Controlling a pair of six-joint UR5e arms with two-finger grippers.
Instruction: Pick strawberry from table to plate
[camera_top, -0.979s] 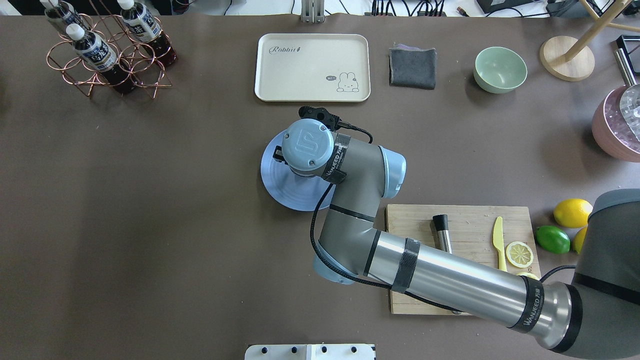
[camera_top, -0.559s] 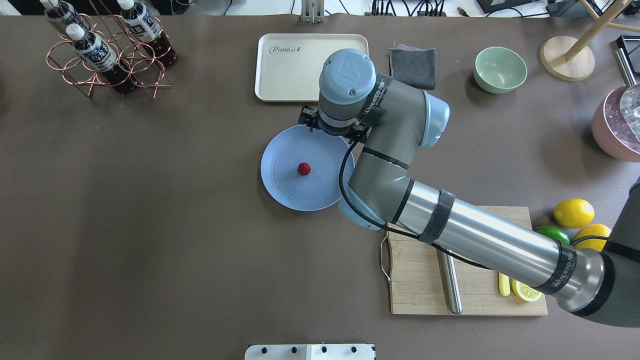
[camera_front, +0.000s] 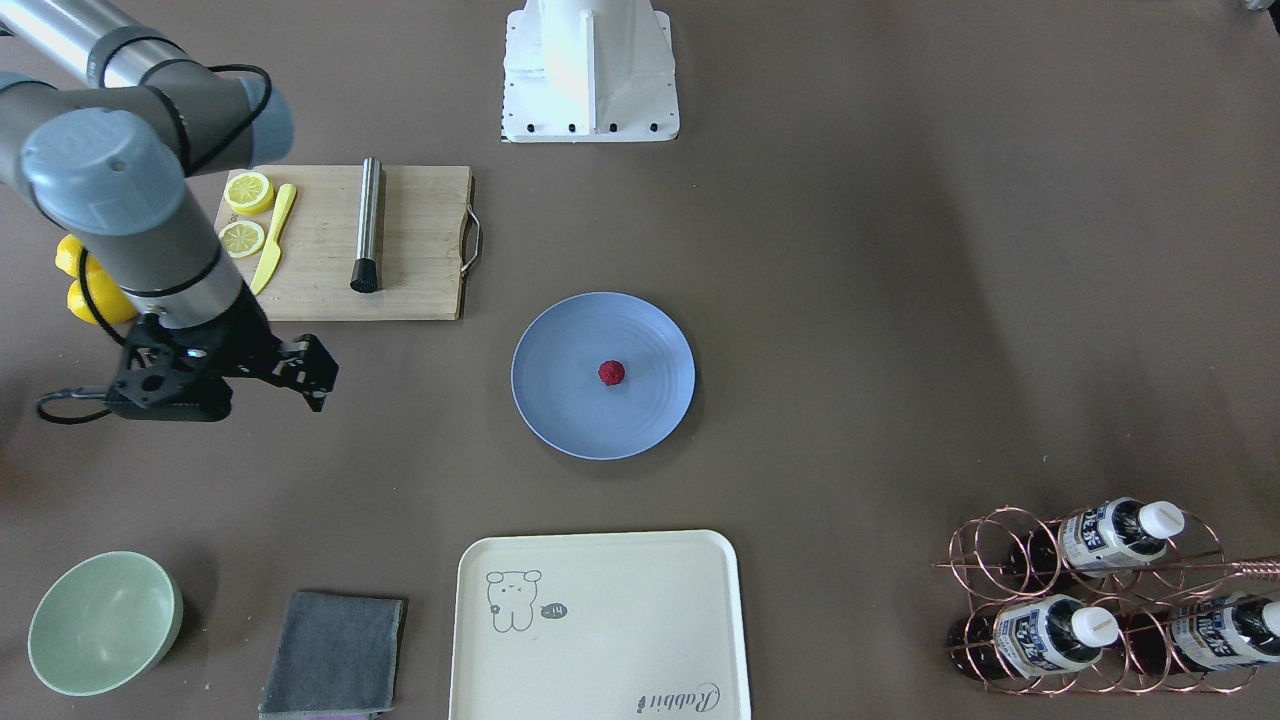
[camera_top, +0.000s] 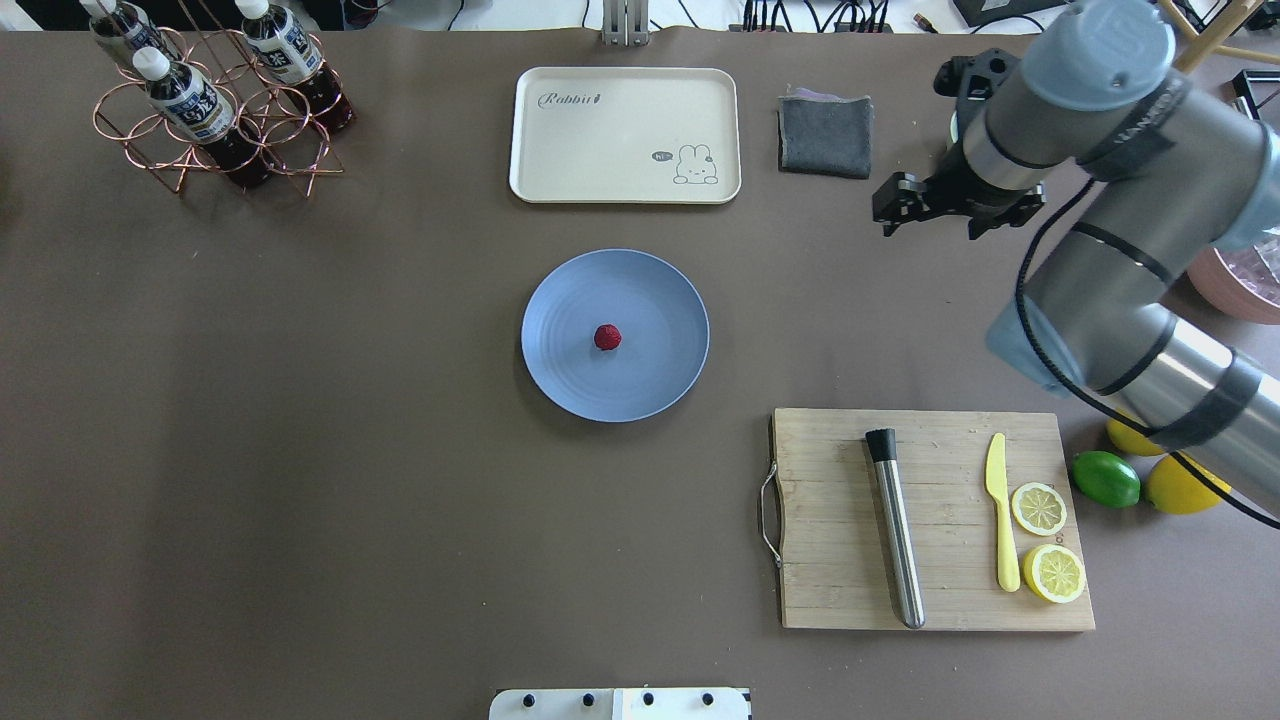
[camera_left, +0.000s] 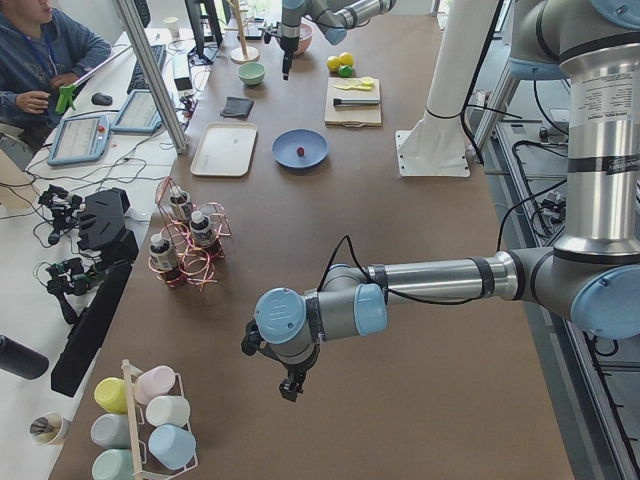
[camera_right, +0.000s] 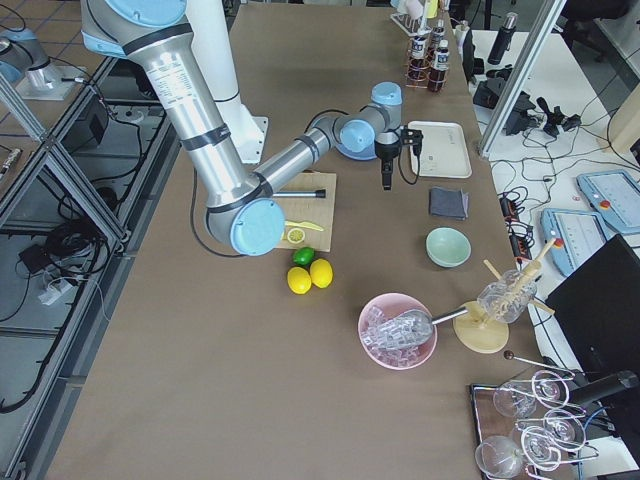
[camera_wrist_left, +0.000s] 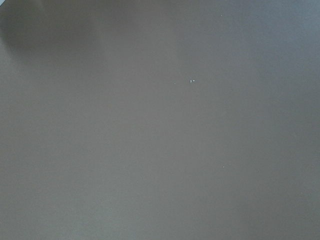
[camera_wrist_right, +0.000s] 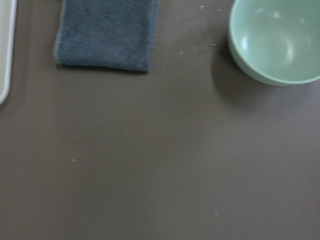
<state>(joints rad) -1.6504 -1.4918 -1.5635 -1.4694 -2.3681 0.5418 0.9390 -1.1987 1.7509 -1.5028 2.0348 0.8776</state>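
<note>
1. the strawberry (camera_top: 607, 337) sits near the middle of the light-blue plate (camera_top: 655, 290), and nothing touches it.
2. the plate rests on the table (camera_top: 300, 450), near the cream tray (camera_top: 600, 140), with the wooden cutting board (camera_top: 830, 520) off to my right.
3. my right end effector (camera_top: 947, 212) hangs above the table, well apart from the plate, its fingers spread and holding nothing.
4. my right wrist camera looks down on bare table, with the grey cloth (camera_wrist_right: 105, 32) and the green bowl (camera_wrist_right: 275, 40) apart at the top edge.
5. my left end effector (camera_left: 291, 383) hovers over bare table far from the plate; i cannot tell whether it is released or clenched.
</note>
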